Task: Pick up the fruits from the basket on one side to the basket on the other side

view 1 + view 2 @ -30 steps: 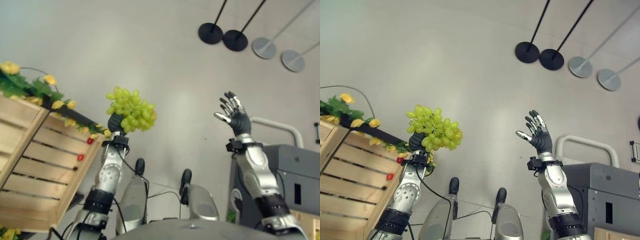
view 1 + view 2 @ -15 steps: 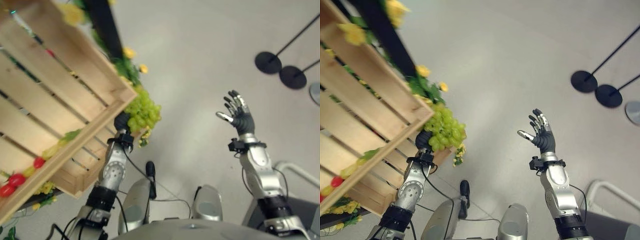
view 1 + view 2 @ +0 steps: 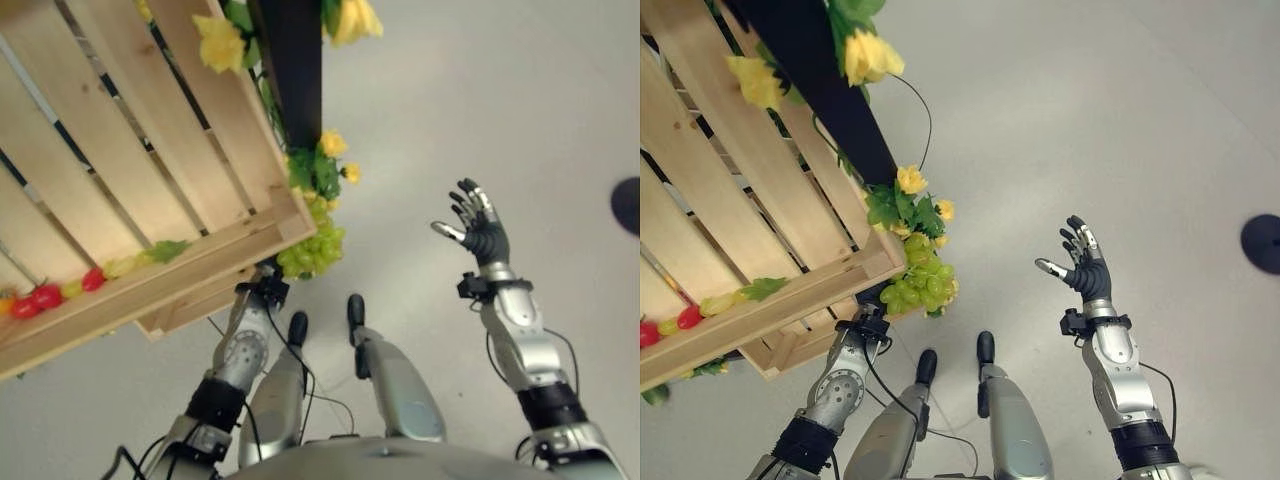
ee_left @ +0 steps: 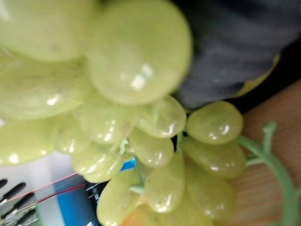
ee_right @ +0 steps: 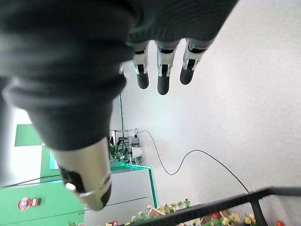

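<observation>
From the left eye view, your left hand (image 3: 262, 287) sits under the near corner of the wooden crate (image 3: 150, 210), holding the green grapes (image 3: 312, 250) right against that corner and the yellow flowers (image 3: 332, 160) on the black bar (image 3: 295, 70). Bare grey floor (image 3: 480, 90) lies open to the right. The right eye view shows your right hand (image 3: 1085, 268) raised well clear, fingers spread and empty. In the left wrist view the grapes crowd against the dark cover, over wood. The right wrist view shows straight fingers (image 5: 162, 70) before a pale floor.
</observation>
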Available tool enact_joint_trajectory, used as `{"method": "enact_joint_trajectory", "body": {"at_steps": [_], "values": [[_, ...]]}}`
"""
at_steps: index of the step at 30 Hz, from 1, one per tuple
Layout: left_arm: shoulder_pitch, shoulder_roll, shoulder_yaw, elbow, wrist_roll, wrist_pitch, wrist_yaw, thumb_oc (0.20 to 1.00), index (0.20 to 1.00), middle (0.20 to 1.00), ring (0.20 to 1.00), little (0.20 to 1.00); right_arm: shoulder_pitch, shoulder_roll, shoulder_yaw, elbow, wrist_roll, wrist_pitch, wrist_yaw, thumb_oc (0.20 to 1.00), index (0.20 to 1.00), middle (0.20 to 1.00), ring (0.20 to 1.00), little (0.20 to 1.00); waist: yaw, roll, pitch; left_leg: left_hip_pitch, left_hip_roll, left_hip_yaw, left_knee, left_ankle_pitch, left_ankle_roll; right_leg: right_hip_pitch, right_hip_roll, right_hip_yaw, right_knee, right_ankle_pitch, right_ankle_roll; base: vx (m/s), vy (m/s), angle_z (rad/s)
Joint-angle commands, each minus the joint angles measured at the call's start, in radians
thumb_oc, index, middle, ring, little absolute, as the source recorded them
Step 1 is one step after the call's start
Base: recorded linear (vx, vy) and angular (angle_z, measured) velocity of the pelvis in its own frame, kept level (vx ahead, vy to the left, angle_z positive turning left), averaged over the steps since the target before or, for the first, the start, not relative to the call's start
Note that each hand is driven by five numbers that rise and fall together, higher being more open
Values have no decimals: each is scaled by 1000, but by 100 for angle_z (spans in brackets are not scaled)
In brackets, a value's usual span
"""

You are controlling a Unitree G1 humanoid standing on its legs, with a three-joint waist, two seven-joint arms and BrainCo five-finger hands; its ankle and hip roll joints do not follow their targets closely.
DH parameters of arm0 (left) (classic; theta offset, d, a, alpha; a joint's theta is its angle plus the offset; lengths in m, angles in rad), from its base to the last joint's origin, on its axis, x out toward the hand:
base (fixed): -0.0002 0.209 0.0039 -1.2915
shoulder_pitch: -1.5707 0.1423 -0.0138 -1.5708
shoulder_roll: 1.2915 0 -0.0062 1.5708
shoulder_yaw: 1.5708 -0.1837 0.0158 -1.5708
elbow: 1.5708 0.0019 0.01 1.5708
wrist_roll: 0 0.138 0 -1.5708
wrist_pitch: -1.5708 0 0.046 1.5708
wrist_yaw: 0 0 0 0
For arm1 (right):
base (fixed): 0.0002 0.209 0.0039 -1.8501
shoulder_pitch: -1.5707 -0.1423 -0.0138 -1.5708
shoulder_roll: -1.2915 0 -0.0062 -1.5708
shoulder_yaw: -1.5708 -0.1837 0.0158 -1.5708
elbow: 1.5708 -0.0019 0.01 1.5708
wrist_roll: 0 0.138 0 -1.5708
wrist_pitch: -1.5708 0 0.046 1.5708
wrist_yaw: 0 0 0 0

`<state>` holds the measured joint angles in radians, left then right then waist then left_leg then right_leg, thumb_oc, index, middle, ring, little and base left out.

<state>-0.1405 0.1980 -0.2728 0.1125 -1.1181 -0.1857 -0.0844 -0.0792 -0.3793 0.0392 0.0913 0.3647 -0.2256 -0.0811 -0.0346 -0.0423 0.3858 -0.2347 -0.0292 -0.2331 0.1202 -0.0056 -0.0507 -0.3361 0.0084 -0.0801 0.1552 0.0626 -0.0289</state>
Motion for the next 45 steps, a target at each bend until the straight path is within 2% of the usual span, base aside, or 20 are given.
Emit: {"method": "enact_joint_trajectory", "body": {"at_steps": [1,2,3,4,5,7,8,9,10,15,24,30,36,45], "values": [[-127,-17,35,-79,-19,-73,-22,200,200,200,200,200,29,-21,-57,-81,-1,-72,-17,1000,1000,1000,1000,1000,-29,-13,-36,-13,-48,0,26,10,-1,78,-69,-21,25,-101,121,-29,-226,92],[-135,-21,30,-81,-22,-75,-19,200,200,200,200,200,37,-28,-72,-90,0,-77,-25,1000,1000,1000,1000,1000,-49,-16,-29,-35,-31,92,54,9,-11,93,-83,-48,12,-104,123,-17,-79,81],[-136,-21,30,-81,-22,-75,-19,200,200,200,200,200,36,-28,-72,-90,0,-77,-25,1000,1000,1000,1000,1000,-50,-16,-30,-39,-32,91,54,13,-11,91,-84,-49,9,-100,123,-49,-48,88],[-145,-31,27,-80,-27,-72,-19,200,200,200,200,200,40,-38,-84,-99,-5,-78,-34,1000,1000,1000,1000,1000,-78,-17,-30,-59,11,236,91,9,-6,96,-103,-73,-1,-97,128,-101,-6,83],[-158,-35,22,-75,-28,-66,-24,200,200,200,200,200,29,-43,-83,-103,-6,-78,-46,1000,1000,1000,1000,1000,-93,-32,-27,-59,87,348,174,-40,-9,93,-127,-89,4,-95,124,-118,-43,81],[-155,-23,21,-79,-29,-69,-20,200,200,200,200,200,12,-29,-68,-95,0,-76,-47,1000,1000,1000,1000,1000,-80,-32,-28,-23,99,308,160,-79,-10,92,-118,-87,18,-101,124,-48,-58,58],[-156,-22,21,-79,-29,-69,-20,200,200,200,200,200,11,-28,-68,-95,0,-76,-47,1000,1000,1000,1000,1000,-82,-34,-30,-24,97,308,153,-72,-10,89,-120,-87,15,-97,124,39,-9,2],[-156,-18,16,-77,-31,-67,-9,200,200,200,200,200,16,-15,-80,-102,-6,-75,-54,1000,1000,1000,1000,1000,-81,-21,-30,9,111,312,61,-36,-6,88,-112,-103,35,-103,137,48,50,-12],[-161,-12,11,-78,-23,-69,-3,200,200,200,200,200,17,-10,-86,-101,-8,-76,-64,1000,1000,1000,1000,1000,-80,-19,-25,9,111,317,48,-28,-6,85,-117,-113,54,-106,142,54,50,6],[-163,12,21,-87,-5,-71,5,200,200,200,200,200,-5,15,-80,-75,-5,-77,-84,1000,1000,1000,1000,1000,-59,-32,1,4,98,315,59,-31,0,74,-139,-120,89,-113,154,22,62,19],[-123,21,30,-107,-15,-57,-3,200,200,200,200,200,0,21,-69,-86,-3,-69,-63,1000,1000,1000,1000,1000,-41,-46,-21,8,82,308,58,-45,14,76,-139,-103,81,-104,157,14,33,1],[-49,27,41,-135,-25,-37,-24,200,200,200,200,200,9,24,-83,-81,-15,-67,-62,1000,1000,1000,1000,1000,-30,-38,-20,25,69,301,3,-26,19,72,-139,-103,62,-89,162,-15,17,-3],[55,75,33,-189,-29,9,-89,200,200,200,200,200,8,21,-114,-85,-40,-71,-67,1000,1000,1000,1000,1000,-17,-25,4,24,60,288,-25,-5,24,62,-147,-118,52,-77,165,-31,15,0],[150,101,52,-229,-63,24,-106,200,200,200,200,200,10,15,-130,-80,-47,-71,-70,1000,1000,1000,1000,1000,-1,-25,12,23,49,265,-53,11,33,51,-154,-131,57,-63,174,-7,2,5]]}}
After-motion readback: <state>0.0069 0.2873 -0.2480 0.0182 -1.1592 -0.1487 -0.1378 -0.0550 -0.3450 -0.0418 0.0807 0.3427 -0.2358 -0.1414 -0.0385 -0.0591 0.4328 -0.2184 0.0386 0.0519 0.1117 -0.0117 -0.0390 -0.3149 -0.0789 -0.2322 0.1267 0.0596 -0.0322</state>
